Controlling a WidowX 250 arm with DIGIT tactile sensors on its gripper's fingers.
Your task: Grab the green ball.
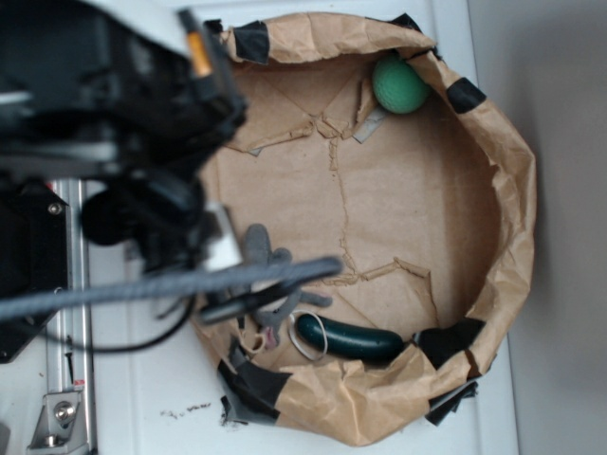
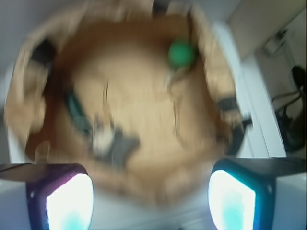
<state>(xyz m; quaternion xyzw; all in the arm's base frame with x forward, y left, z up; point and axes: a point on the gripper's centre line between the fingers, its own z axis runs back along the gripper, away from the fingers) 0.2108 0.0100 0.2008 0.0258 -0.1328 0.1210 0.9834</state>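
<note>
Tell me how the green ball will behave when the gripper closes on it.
The green ball is round, so it will probably roll if nudged. It rests against the paper wall, which may stop it. Its matte, dimpled-looking surface should grip reasonably well.

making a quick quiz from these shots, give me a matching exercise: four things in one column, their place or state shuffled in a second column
Things:
1. green ball
2. cucumber toy
3. plush mouse
4. gripper

Places or states:
A. open, nothing between the fingers
B. bottom of the bin in the exterior view, white ring around one end
C. top right corner of the paper bin
D. grey, partly hidden under the arm

Pairs: 1-C, 2-B, 3-D, 4-A
</note>
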